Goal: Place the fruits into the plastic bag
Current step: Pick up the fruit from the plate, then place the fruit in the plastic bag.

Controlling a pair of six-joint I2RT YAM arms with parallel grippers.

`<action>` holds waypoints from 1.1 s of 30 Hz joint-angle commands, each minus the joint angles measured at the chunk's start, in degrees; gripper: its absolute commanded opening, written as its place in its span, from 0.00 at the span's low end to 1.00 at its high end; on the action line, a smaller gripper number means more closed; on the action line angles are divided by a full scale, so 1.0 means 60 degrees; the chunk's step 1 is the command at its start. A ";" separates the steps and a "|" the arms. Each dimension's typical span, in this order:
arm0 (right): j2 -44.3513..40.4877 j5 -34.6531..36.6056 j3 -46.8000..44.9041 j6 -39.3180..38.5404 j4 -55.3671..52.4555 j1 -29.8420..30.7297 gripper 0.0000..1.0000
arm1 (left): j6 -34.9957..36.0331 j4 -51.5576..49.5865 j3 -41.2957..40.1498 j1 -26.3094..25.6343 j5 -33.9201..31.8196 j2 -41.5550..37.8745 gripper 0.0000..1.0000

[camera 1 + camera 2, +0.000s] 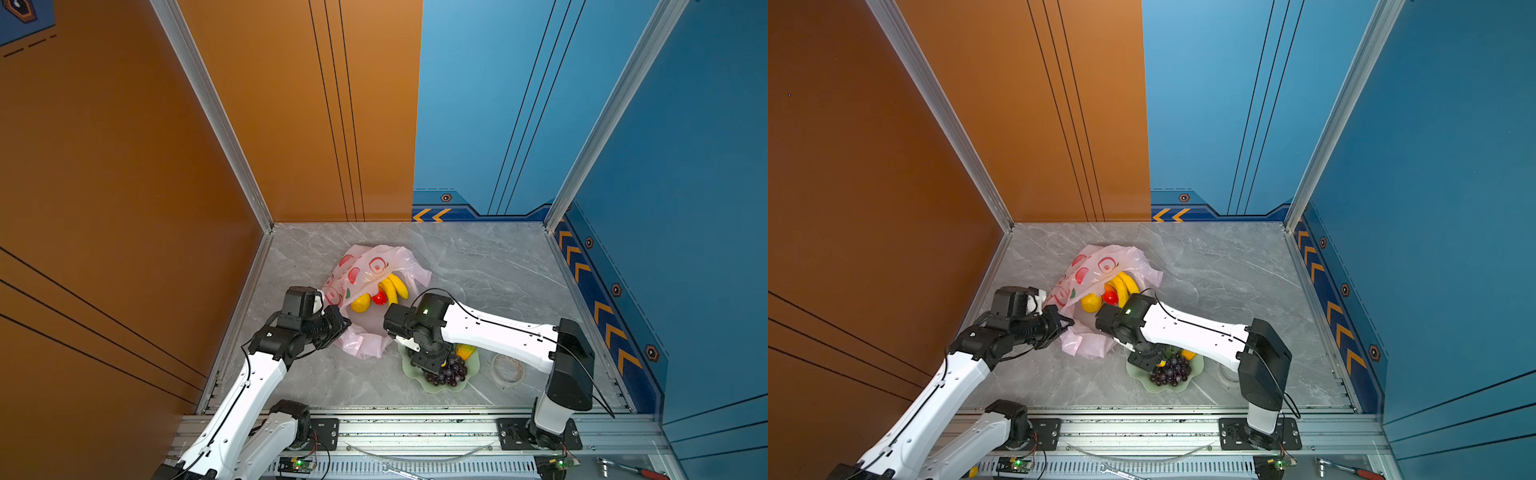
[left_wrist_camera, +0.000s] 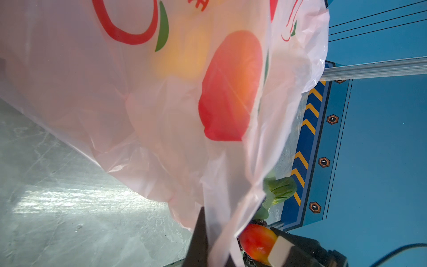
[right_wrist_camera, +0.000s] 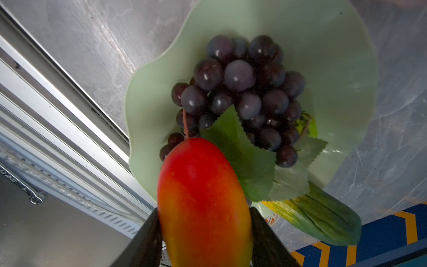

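Tape roll (image 1: 493, 369) near plate (image 3: 335, 69); grapes (image 3: 242, 92) just beside mango (image 3: 203, 196)

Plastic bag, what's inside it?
A banana bunch, a lemon and a red fruit show in the mouth of the plastic bag. Anything deeper is hidden under its printed plastic.

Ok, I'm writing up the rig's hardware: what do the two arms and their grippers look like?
The left arm and right arm share glossy white link shells, boxy black joint housings and a thin black cable clipped along each. A green light glows on the right arm's wrist. The left gripper and right gripper are black, with flat dark fingers.
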 commanded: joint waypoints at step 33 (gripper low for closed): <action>-0.5716 -0.6743 -0.6093 1.3419 1.1690 -0.5866 0.52 | 0.0089 0.0001 0.0241 0.0077 0.0290 0.0341 0.00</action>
